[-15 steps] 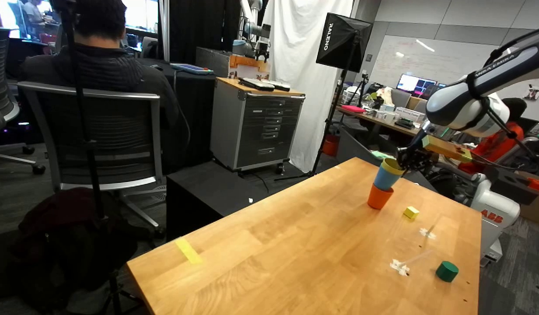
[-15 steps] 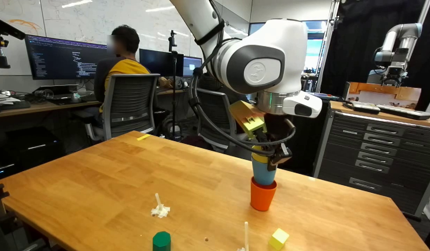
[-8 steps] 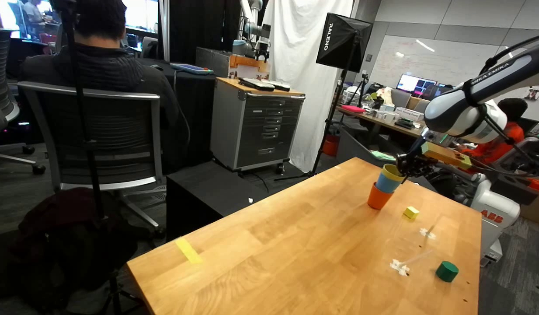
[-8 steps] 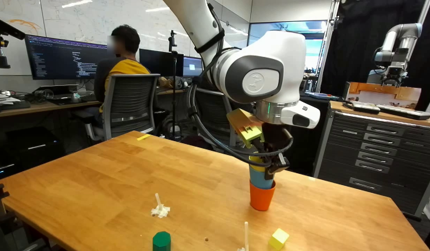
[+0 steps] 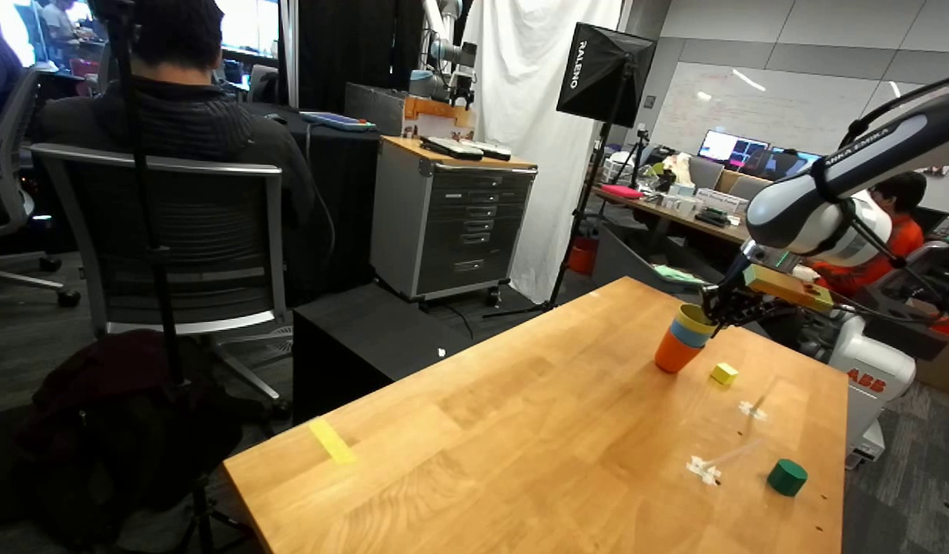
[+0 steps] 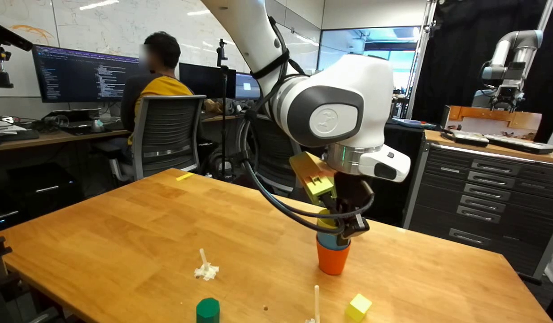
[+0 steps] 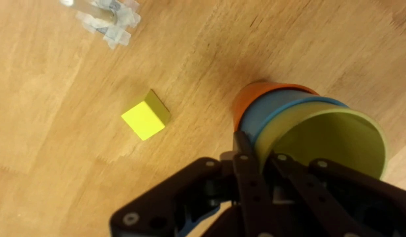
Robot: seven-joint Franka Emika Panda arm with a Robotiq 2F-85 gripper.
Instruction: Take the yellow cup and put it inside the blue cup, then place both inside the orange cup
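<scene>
The yellow cup point(image 7: 334, 141) sits inside the blue cup point(image 7: 272, 100), with its yellow rim showing above the blue one. The lower part of the blue cup is inside the orange cup point(image 7: 247, 98) and hidden by it. In both exterior views the stack is tilted or nearly upright on the table, with orange point(image 5: 676, 356) point(image 6: 333, 261) lowest, then a blue band point(image 5: 688, 334), then yellow point(image 5: 693, 314) on top. My gripper point(image 7: 258, 152) is shut on the walls of the yellow and blue cups. One finger is inside the yellow cup, the other outside against the blue cup.
A small yellow cube point(image 7: 143, 120) lies on the table beside the stack. A green block point(image 5: 787, 477) and two upright pegs point(image 6: 203, 258) point(image 6: 317, 303) held by white tape stand farther off. The table's edge point(image 6: 393, 228) runs behind the stack.
My gripper has moved down with the yellow and blue cups, and the blue cup has sunk deeper into the orange cup. The orange cup has shifted slightly.
</scene>
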